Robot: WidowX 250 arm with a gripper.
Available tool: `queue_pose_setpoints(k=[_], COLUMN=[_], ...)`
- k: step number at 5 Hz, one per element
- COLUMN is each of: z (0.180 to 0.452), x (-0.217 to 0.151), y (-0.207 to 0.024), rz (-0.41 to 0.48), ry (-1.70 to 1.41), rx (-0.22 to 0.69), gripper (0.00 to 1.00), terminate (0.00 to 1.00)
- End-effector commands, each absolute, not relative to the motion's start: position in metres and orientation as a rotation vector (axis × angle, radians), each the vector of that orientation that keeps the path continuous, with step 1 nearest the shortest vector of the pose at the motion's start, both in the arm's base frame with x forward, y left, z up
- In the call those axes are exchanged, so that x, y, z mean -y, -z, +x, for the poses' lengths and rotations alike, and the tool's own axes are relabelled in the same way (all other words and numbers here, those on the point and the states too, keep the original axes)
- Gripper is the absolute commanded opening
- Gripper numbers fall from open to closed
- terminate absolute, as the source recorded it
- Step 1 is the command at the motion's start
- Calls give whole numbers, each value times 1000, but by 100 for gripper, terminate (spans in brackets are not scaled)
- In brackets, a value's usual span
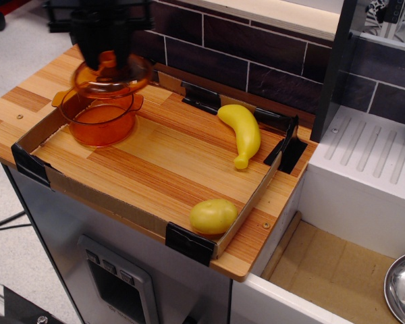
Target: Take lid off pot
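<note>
The translucent orange pot (96, 120) stands open at the back left of the wooden tray (155, 169). The orange lid (115, 75) hangs tilted a little above the pot's rim, clear of it. My black gripper (106, 59) comes down from the top left and is shut on the lid's small orange knob (107, 63). The gripper and arm hide part of the lid's far edge.
A yellow banana (241, 130) lies at the back right of the tray. A yellow lemon-like fruit (213, 216) sits in the front right corner. Black corner brackets (287, 145) and low cardboard walls edge the tray. A white sink unit (364, 169) is to the right.
</note>
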State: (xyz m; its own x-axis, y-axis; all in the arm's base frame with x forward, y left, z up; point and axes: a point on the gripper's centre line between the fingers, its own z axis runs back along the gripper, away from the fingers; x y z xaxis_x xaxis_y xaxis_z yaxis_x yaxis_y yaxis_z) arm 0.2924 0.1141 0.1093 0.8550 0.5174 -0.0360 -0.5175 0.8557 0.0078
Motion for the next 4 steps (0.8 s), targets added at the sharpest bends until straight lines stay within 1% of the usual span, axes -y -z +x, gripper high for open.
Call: queue_pose_setpoints(k=[1,2,3,4], z=[286,282,281,280], x=[-74,-69,-66,-62], y=[-107,-88,-69,-53], rz=[-10,8,6,-20], ry=[-520,-506,-514,-480], rx=[-2,19,11,16], gripper=[0,0,0,0], terminate=[0,0,0,0])
